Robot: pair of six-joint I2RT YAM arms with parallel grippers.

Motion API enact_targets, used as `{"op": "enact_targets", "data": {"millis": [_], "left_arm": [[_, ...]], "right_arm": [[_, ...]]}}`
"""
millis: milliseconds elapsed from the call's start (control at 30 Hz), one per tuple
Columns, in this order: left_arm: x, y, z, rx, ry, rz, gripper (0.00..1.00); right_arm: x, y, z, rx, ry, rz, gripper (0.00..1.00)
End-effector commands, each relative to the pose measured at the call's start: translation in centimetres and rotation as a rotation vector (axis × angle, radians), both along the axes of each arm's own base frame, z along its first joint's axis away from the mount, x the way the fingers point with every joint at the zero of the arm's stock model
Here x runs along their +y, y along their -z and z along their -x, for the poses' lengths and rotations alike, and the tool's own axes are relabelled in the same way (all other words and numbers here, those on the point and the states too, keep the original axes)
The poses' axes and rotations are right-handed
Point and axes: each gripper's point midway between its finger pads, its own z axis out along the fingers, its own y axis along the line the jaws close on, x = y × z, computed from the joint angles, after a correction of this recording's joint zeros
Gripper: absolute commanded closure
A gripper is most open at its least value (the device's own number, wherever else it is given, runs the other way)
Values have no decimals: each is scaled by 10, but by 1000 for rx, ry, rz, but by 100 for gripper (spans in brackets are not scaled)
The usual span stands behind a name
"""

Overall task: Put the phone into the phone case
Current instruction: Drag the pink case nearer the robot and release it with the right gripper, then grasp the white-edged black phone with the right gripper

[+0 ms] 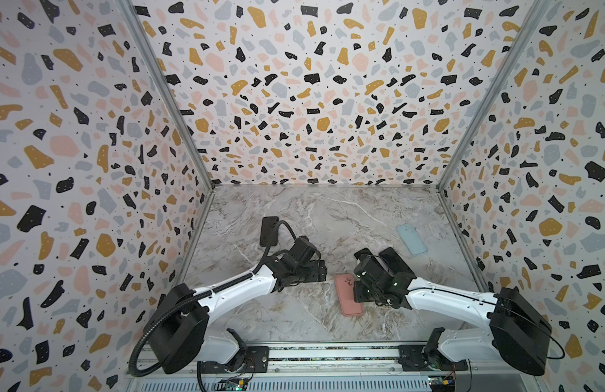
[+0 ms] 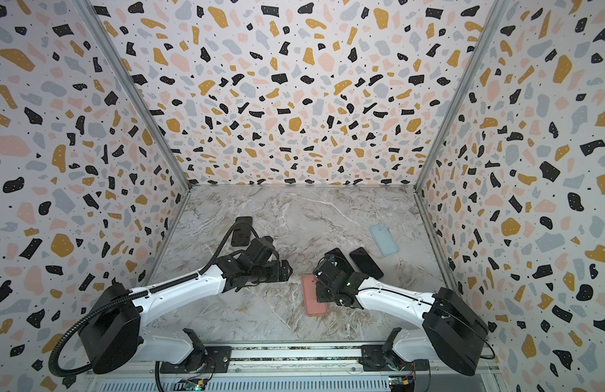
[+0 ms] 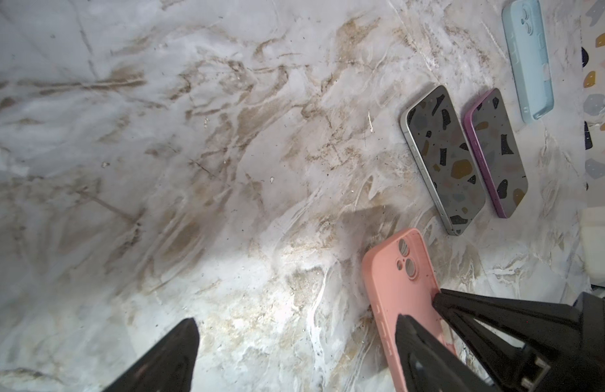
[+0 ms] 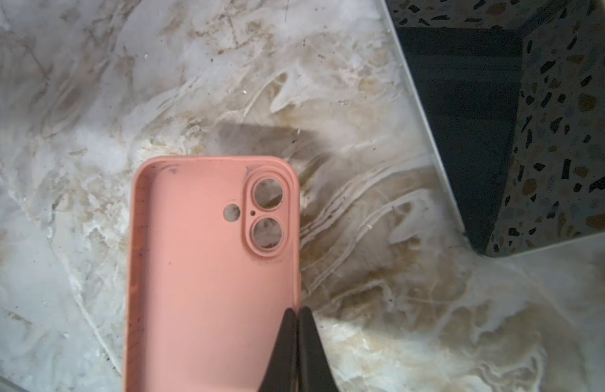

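- First, far to the left in both top views, a black flat thing (image 1: 269, 230) lay on the marble table (image 1: 328, 210). Whether it was a phone or a case could not be told.
- Next came the left claw (image 3: 296, 320). Its two fingers stood wide apart, with only bare table between them, and it held nothing.
- Just to its right lay the pink case (image 4: 199, 271). It was flat on the table with its hollow side up, and it was empty. Its camera holes were at the end toward the far side of the table.
- The right claw (image 4: 297, 310) was at the right long edge of the pink case. Its fingers were pressed together and the tips sat right at the rim. Whether they pinched the rim could not be told.
- The silver-edged phone (image 3: 442, 159) lay screen up on the table, near the far right corner of the pink case and not touching it. In the top views the right arm (image 1: 447, 295) hid much of it.
- Just beside it, lying the same way, was a purple-edged phone (image 3: 496, 152), also screen up.
- Farthest right lay a light blue case (image 1: 411, 239), flat on the table.
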Motion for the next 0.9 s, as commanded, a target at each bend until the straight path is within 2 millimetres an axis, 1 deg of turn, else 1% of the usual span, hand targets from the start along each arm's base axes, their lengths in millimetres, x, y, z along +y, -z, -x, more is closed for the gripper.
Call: {"op": "enact_targets", "data": {"millis": [0, 200, 333, 433, 567, 667, 867], "left_arm": [[-8, -11, -7, -36, -9, 29, 9], [-13, -7, -9, -29, 5, 19, 9], [-15, -5, -10, -27, 16, 5, 9], [-15, -3, -12, -29, 23, -19, 9], [-17, -1, -13, -24, 32, -22, 9], [-18, 1, -15, -23, 39, -32, 9], [-20, 3, -14, -18, 40, -26, 9]], "right_arm": [[12, 3, 3, 21, 9, -52, 98], [28, 11, 7, 66, -34, -91, 95], [34, 24, 16, 123, -59, -121, 92], [38, 30, 21, 157, -72, -137, 89], [41, 28, 28, 180, -94, -166, 81], [39, 29, 34, 196, -102, -181, 75], [37, 21, 35, 191, -104, -189, 67]]}}
